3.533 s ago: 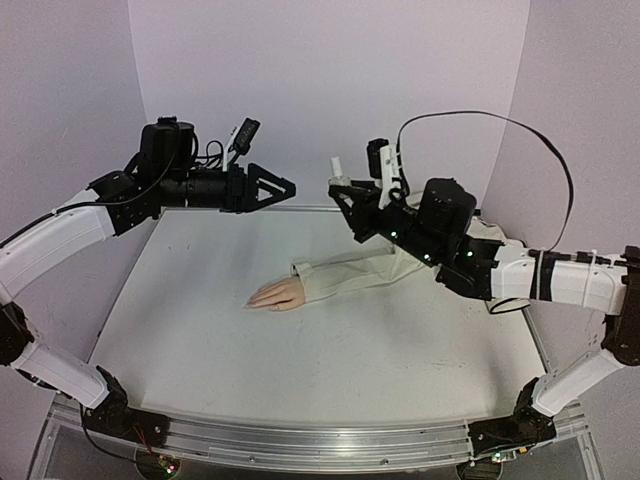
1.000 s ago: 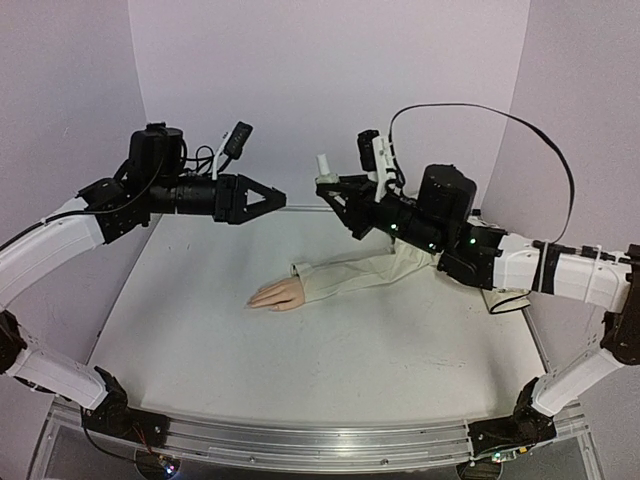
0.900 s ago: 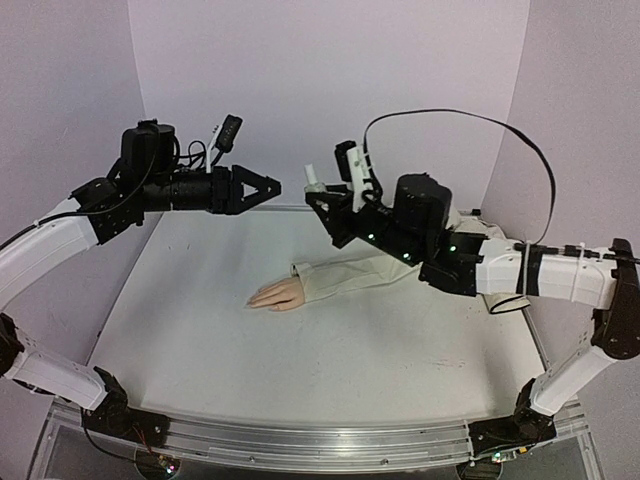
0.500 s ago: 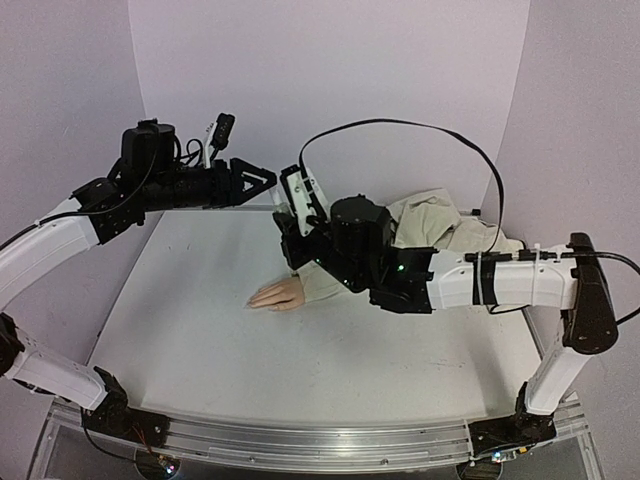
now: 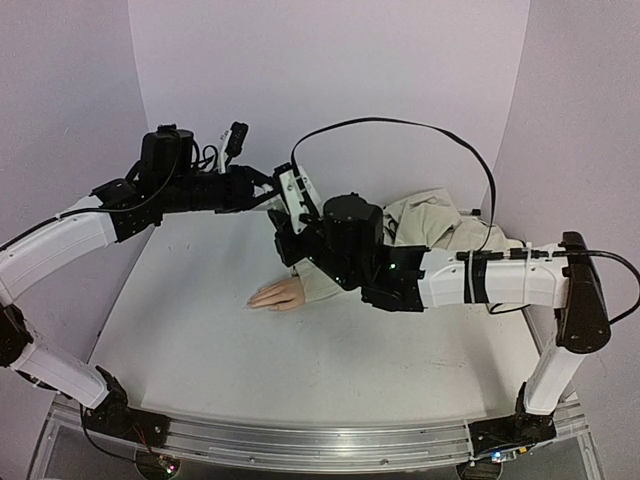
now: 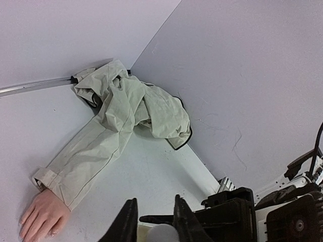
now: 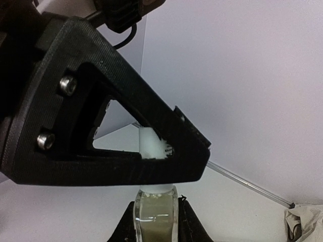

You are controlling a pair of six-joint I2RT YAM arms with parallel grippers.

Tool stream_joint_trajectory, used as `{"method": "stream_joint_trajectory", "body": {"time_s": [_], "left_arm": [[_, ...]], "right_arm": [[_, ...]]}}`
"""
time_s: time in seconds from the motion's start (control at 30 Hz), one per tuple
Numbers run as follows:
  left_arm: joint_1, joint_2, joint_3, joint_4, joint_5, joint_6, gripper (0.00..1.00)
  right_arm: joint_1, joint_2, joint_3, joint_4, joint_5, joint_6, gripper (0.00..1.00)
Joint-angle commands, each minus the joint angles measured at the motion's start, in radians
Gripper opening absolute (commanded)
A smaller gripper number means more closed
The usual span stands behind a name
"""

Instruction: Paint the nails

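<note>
A small glass bottle (image 7: pixel 155 217) of pale liquid stands upright in my right gripper (image 7: pixel 156 205), which is shut on its body. Its white cap (image 7: pixel 150 142) is pinched between the black fingers (image 7: pixel 166 121) of my left gripper (image 5: pixel 272 192), shut on it above the back of the table. From the left wrist view the cap (image 6: pixel 161 234) sits low between the left gripper (image 6: pixel 155 204) jaws. The peach fake hand (image 5: pixel 277 294) lies flat on the table below both grippers. Its nails (image 6: pixel 50 233) show only faintly at the fingertips of the hand (image 6: pixel 43 214).
The beige sleeve (image 5: pixel 440 222) runs from the hand to a bunched heap at the back right corner (image 6: pixel 126 106). The right arm (image 5: pixel 480 280) stretches high above the table over the sleeve. Lilac walls close in the back and sides.
The right arm has swung left across the table, carrying the bottle up to the left gripper. The left gripper's jaws, open a second ago, have shut on the cap.
</note>
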Motion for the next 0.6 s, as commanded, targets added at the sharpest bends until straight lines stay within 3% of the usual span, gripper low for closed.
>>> {"method": "stream_joint_trajectory", "body": {"time_s": [0.0,0.17,0.27,0.33,0.43,0.5,0.57], "left_arm": [[-0.003,0.013,0.049,0.073,0.03,-0.004,0.17],[-0.022,0.05,0.057,0.089,0.122,0.029,0.02],[-0.025,0.078,0.068,0.107,0.286,0.077,0.0],[-0.025,0.094,0.081,0.11,0.419,0.126,0.0],[-0.026,0.123,0.11,0.117,0.719,0.253,0.0],[-0.026,0.142,0.128,0.119,0.904,0.344,0.0],[-0.029,0.163,0.168,0.119,1.024,0.4,0.0]], "right_arm": [[0.007,-0.01,0.046,0.087,0.014,-0.008,0.0],[0.004,-0.043,0.014,0.122,-0.036,0.029,0.0],[-0.024,-0.091,-0.016,0.123,-0.195,0.06,0.0],[-0.066,-0.14,-0.043,0.124,-0.39,0.096,0.0],[-0.19,-0.212,-0.086,0.138,-0.936,0.194,0.0],[-0.24,-0.257,-0.107,0.188,-1.221,0.272,0.0],[-0.253,-0.293,-0.122,0.245,-1.38,0.331,0.0]]}}
